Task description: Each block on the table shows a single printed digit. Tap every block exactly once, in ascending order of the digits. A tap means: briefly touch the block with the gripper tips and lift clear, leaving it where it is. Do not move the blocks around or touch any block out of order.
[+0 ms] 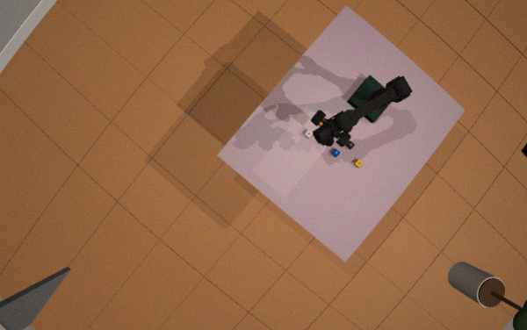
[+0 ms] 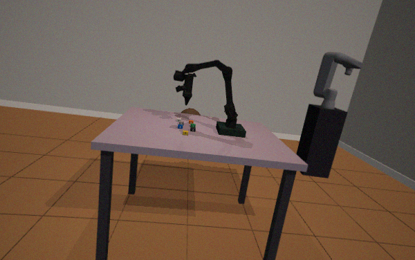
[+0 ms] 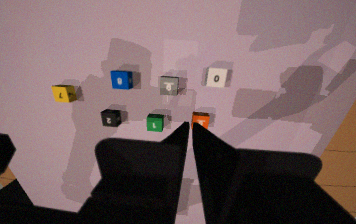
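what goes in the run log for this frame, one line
gripper: shut, empty | height: raised above blocks | white 0 block: on table, untouched now | phase: between taps

Arm arched high, end effector [image 3: 190, 126] pointing down, closed, empty
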`<state>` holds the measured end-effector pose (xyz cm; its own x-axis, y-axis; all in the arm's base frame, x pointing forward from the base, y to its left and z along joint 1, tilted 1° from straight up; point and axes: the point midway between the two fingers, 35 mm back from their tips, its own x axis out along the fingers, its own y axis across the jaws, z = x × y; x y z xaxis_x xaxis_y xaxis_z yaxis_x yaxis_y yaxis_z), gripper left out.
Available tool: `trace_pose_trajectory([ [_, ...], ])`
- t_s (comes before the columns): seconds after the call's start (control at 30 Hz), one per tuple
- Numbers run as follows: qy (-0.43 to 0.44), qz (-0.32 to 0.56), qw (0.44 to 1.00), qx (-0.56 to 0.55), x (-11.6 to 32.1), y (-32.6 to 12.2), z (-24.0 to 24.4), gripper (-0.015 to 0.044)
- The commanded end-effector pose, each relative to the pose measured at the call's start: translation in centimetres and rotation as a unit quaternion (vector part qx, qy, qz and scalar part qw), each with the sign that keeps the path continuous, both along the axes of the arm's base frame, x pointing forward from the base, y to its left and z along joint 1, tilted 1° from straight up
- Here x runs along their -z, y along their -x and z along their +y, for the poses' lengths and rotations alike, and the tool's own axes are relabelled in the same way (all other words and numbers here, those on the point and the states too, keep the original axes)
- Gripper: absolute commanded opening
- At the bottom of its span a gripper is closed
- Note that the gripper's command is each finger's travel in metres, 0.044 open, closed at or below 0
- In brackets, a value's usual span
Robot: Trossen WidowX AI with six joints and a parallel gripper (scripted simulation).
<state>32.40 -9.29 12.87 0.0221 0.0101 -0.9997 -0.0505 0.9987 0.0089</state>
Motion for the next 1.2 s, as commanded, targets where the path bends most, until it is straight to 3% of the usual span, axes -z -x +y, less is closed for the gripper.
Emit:
trace_pose_trajectory([
  [0.0,-0.001,0.001,1.0,0.002,0.2,3.6,3.1,0.002],
  [0.13,-0.002,0.002,1.0,0.002,0.9,6.9,5.4,0.002],
  [0.37,-0.002,0.003,1.0,0.002,1.3,7.0,5.5,0.002],
  [0.57,-0.002,0.003,1.0,0.002,8.8,6.9,5.6,0.002],
  [1.17,-0.002,0.003,1.0,0.002,10.9,6.9,5.7,0.002],
])
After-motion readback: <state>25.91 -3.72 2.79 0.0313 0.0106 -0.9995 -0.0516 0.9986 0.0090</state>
